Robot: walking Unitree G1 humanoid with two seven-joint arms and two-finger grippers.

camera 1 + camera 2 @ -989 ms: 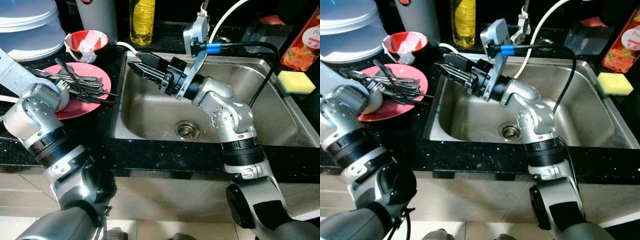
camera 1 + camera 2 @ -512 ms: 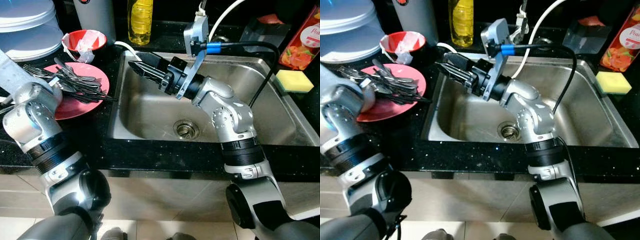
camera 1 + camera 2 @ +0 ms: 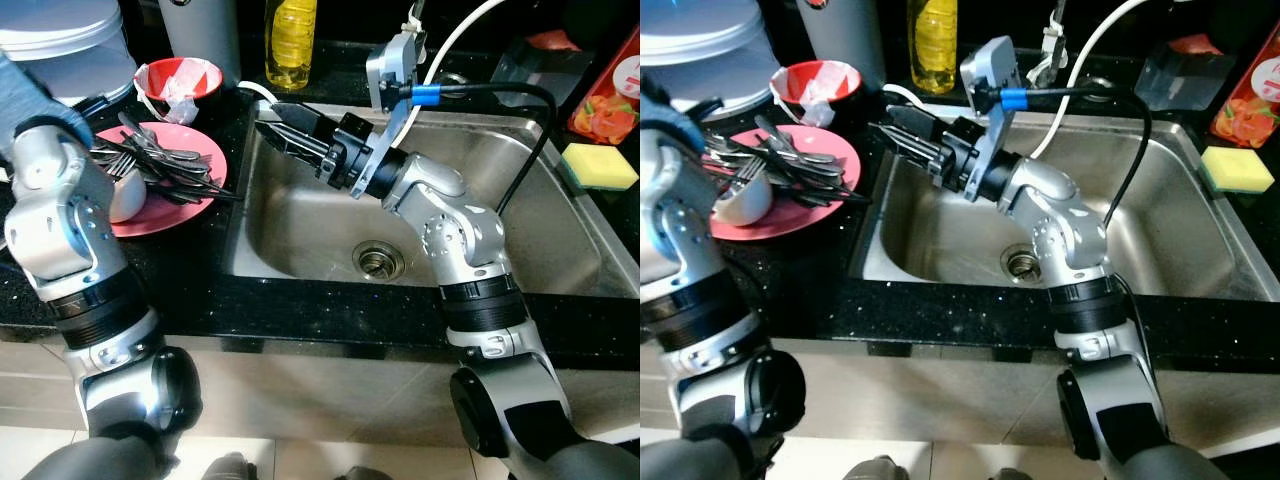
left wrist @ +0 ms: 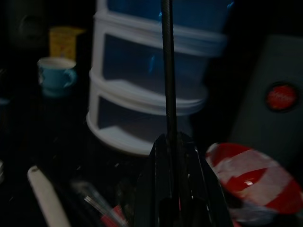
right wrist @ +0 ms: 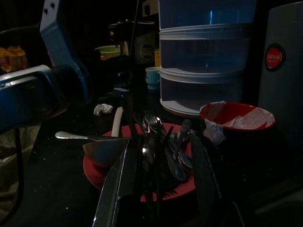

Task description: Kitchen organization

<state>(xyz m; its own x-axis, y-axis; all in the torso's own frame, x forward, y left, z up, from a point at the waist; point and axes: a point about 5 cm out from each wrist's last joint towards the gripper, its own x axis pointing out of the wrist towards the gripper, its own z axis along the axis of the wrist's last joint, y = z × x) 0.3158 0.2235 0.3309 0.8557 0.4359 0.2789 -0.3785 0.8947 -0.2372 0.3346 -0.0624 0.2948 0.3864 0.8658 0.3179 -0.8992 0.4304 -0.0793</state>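
Presently reaches the right hand point(image 3: 272, 118) over the left rim of the steel sink point(image 3: 300, 225), black fingers spread apart and aimed at the pink plate point(image 3: 205, 150) on the dark counter point(image 3: 200, 270). Frames, between those two fingers in the right wrist view, the heap of forks and spoons point(image 5: 163, 142) piled on that plate, without touching any of it. Shows beside the cutlery, on the same plate, a white ladle point(image 3: 740, 200). Pinches with the left hand point(image 4: 174, 142) a thin black stick point(image 4: 166, 71), fingers pressed together on it, stick pointing straight out past the tips. Finds just behind the plate a red bowl point(image 3: 180, 78) holding crumpled paper, next to stacked white containers point(image 5: 203, 61). Places a yellow bottle point(image 3: 290, 40) behind the sink and a yellow sponge point(image 3: 597, 165) at its far right corner.
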